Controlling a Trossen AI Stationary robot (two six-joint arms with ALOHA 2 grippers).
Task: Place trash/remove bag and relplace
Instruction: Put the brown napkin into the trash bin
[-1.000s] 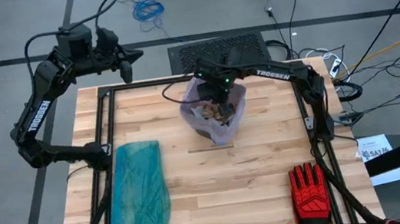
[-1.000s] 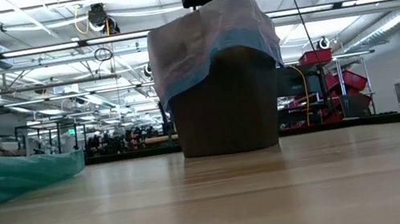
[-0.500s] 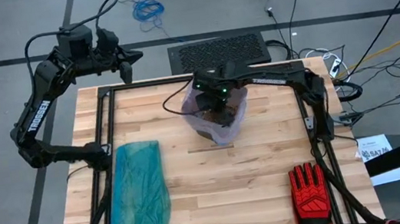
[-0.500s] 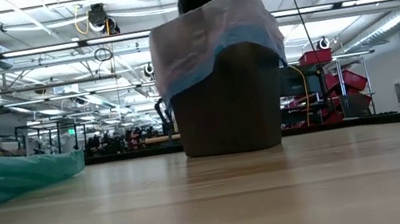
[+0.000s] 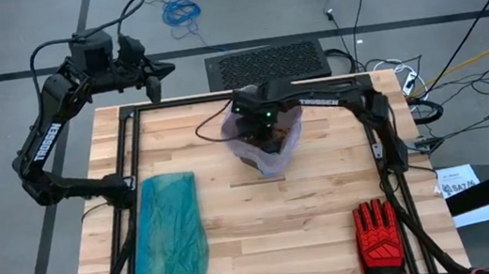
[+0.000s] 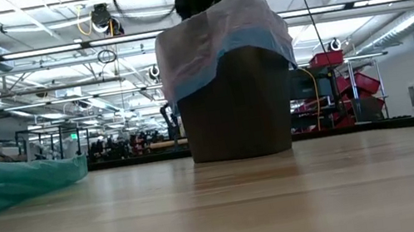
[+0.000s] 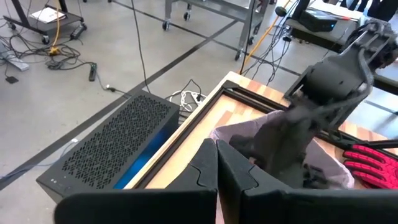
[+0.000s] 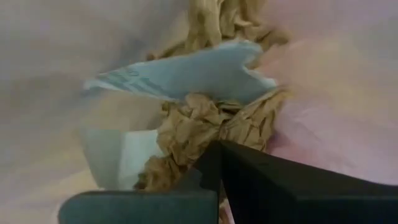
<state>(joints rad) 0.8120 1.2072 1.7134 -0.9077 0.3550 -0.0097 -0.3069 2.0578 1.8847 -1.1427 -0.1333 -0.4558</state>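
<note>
A dark bin [image 6: 232, 103] stands on the table's far middle, lined with the pinkish bag [image 5: 277, 156]; the bag's blue drawstring rim [image 6: 249, 41] is folded over the outside. Inside lie brown paper wads [image 8: 199, 127] and a pale-blue scrap [image 8: 186, 71]. My right gripper [image 8: 217, 163] is shut and reaches down into the bin's mouth [image 5: 261, 133], just above the wads. My left gripper [image 7: 216, 163] is shut and waits in the air beyond the table's far left corner [image 5: 154, 81]. My right gripper's shut fingertips [image 8: 211, 152] point down into the bin right beside a brown paper wad [image 8: 186, 140]. I cannot tell whether they touch it.
A teal-green plastic bag [image 5: 168, 242] lies flat along the table's left near side. A red-and-black glove [image 5: 378, 238] lies at the near right corner. A black metal frame [image 5: 131, 171] runs around the tabletop. Bare wood lies near of the bin.
My right gripper has lowered into the bin's mouth and stayed shut. The bin and the bag have kept their place.
</note>
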